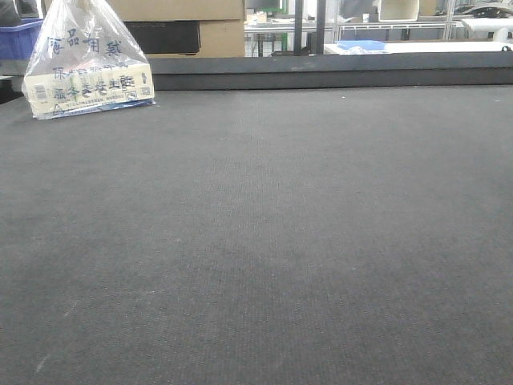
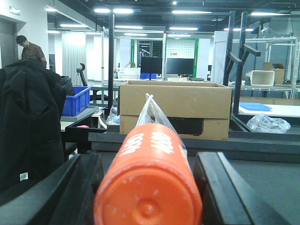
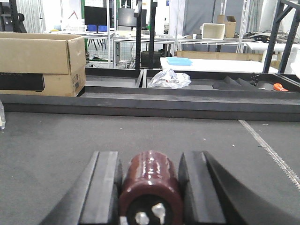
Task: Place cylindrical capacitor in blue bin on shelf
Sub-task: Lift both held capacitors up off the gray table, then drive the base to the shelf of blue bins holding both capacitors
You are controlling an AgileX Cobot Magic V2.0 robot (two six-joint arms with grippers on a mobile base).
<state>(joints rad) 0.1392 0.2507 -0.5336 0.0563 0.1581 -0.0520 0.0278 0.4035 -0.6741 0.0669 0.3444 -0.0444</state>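
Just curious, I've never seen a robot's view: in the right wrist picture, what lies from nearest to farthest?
Dark red capacitor → grey tabletop → black ledge → crumpled plastic bag → blue tray.

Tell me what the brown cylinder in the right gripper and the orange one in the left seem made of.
Brown cylinder: glossy sleeve, probably plastic, given its sharp highlights; its end carries two shiny metal terminals. Orange cylinder: duller, speckled skin with white print, likely plastic wrap; its core cannot be told.

Bright ceiling lights (image 2: pixel 112 10) glare slightly, and the close foreground blurs.
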